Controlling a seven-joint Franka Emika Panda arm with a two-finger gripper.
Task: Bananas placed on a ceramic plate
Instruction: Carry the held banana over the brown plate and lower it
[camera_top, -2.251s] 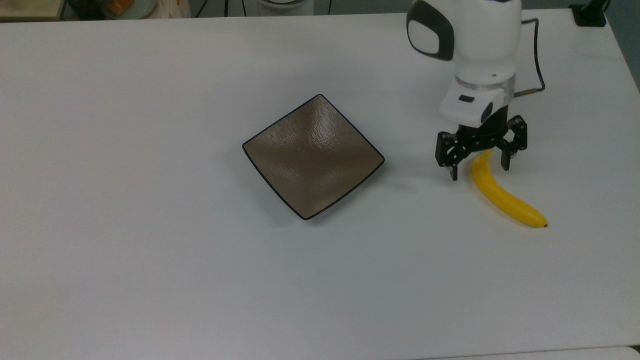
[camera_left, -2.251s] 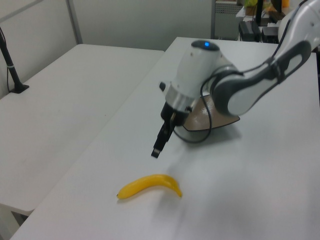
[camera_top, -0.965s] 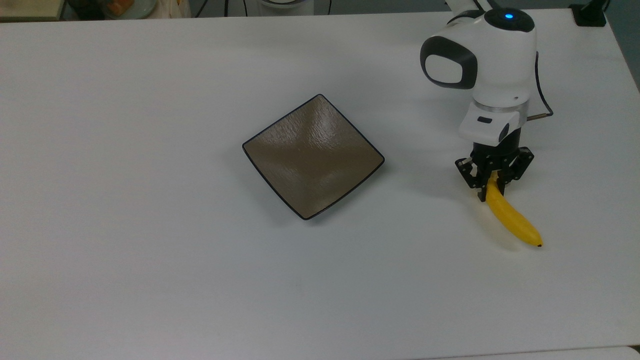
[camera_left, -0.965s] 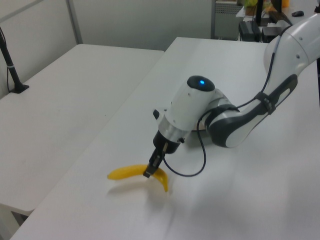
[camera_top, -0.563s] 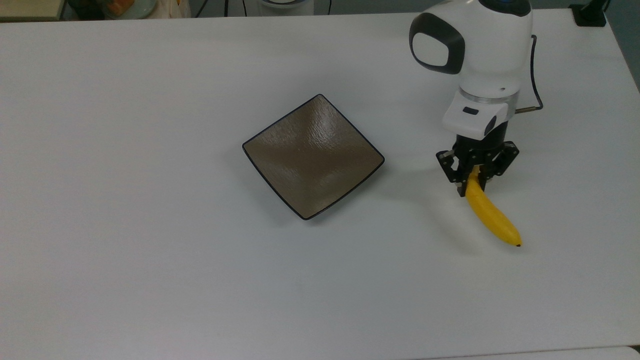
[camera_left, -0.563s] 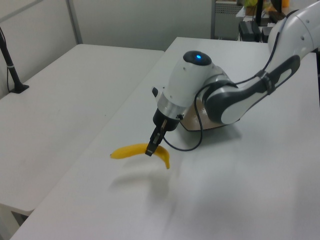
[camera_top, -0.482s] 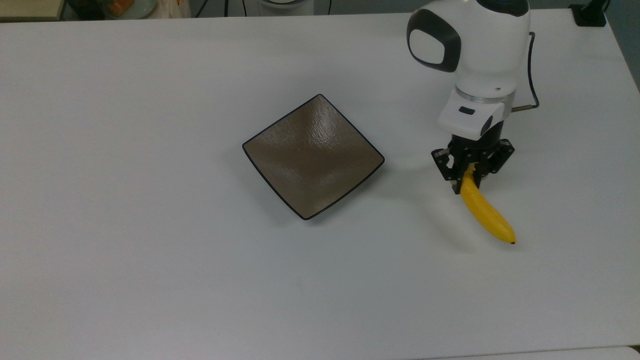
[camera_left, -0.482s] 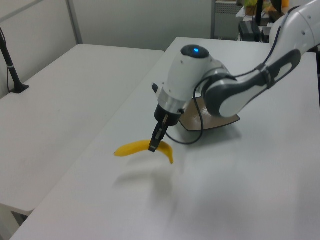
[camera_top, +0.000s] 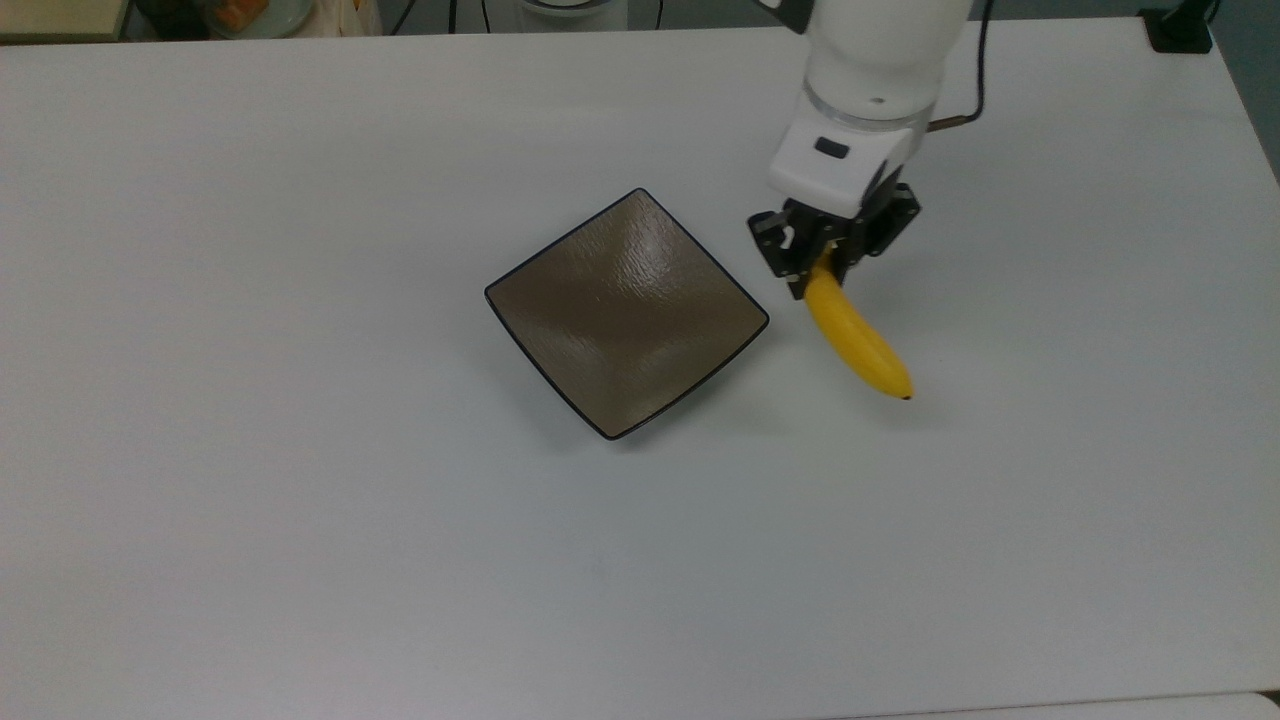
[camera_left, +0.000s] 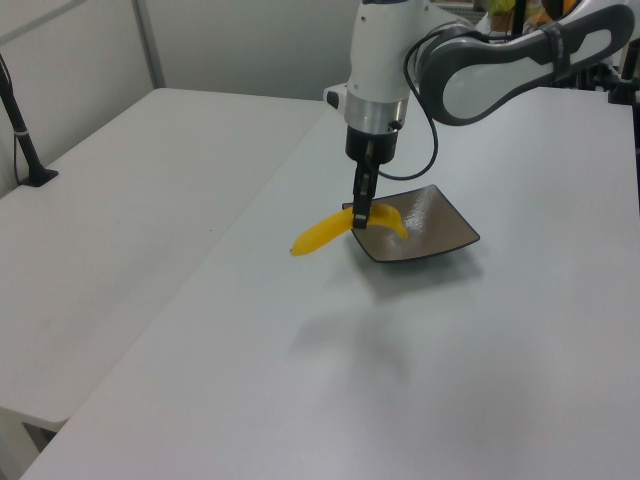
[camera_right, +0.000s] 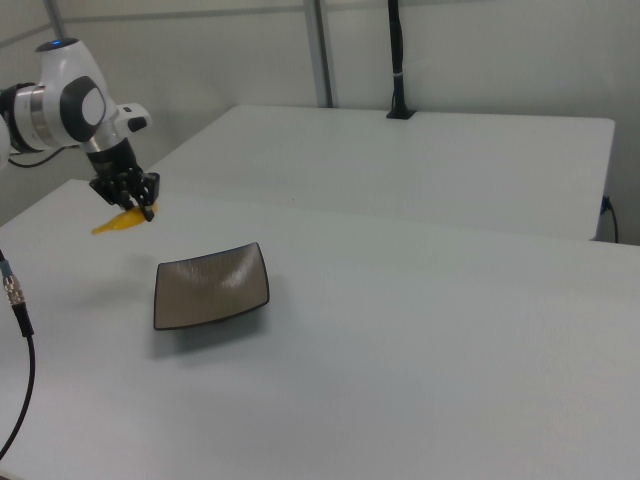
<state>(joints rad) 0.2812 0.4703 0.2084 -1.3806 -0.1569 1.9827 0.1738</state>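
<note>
The gripper (camera_top: 822, 268) pinches the banana (camera_top: 858, 338) near one end, fingers closed on the fruit, and holds it in the air above the white desk (camera_top: 300, 500). In the left view the banana (camera_left: 330, 230) hangs clear of the surface, with a soft shadow on the desk below it and nearer the camera. In the top view the fruit slants down toward the top view's lower right, its dark tip (camera_top: 905, 398) at the free end, just beside the plate's (camera_top: 625, 315) right corner and not over it. The plate is square, brown-grey with a dark rim (its glossy face is rippled), sits near the desk's middle turned like a diamond, and carries nothing. In the right view the gripper (camera_right: 128, 198) and banana (camera_right: 118, 223) are toward the desk's left edge, above and left of the plate (camera_right: 210, 287).
</note>
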